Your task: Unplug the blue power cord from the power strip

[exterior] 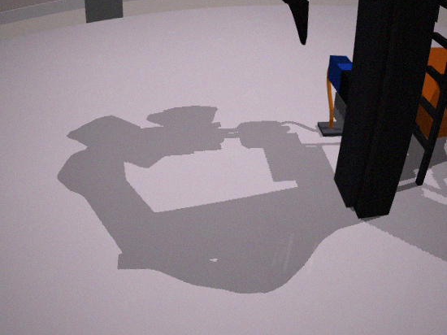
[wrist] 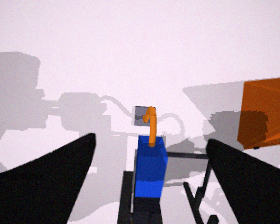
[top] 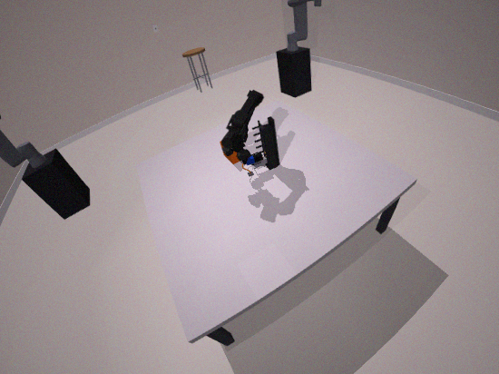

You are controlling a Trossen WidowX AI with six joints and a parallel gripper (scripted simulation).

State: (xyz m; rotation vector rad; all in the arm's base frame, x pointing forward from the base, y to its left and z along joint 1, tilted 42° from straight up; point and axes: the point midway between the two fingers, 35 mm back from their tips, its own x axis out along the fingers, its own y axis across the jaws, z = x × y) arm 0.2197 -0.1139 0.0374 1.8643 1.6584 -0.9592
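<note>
The black power strip (top: 270, 143) (exterior: 384, 99) stands upright on the table. The blue plug (top: 250, 160) (exterior: 335, 70) (wrist: 150, 172) is beside it, off the tabletop, with a black part between its blue body and the strip. Whether it is seated in a socket is hidden. Its orange cord (exterior: 330, 107) (wrist: 153, 127) runs down to a small dark plate. My gripper (wrist: 152, 142) is open. In the wrist view its fingers stand wide on either side of the plug, with gaps to both. In the exterior view one fingertip is above the plug; the other is hidden.
An orange block (exterior: 436, 95) (wrist: 260, 112) is close behind the strip. Thin black bars stick out from the strip's side. The small dark plate (top: 250, 173) (exterior: 328, 129) (wrist: 142, 118) lies on the table (top: 204, 247). My arm (top: 238, 126) reaches in from behind.
</note>
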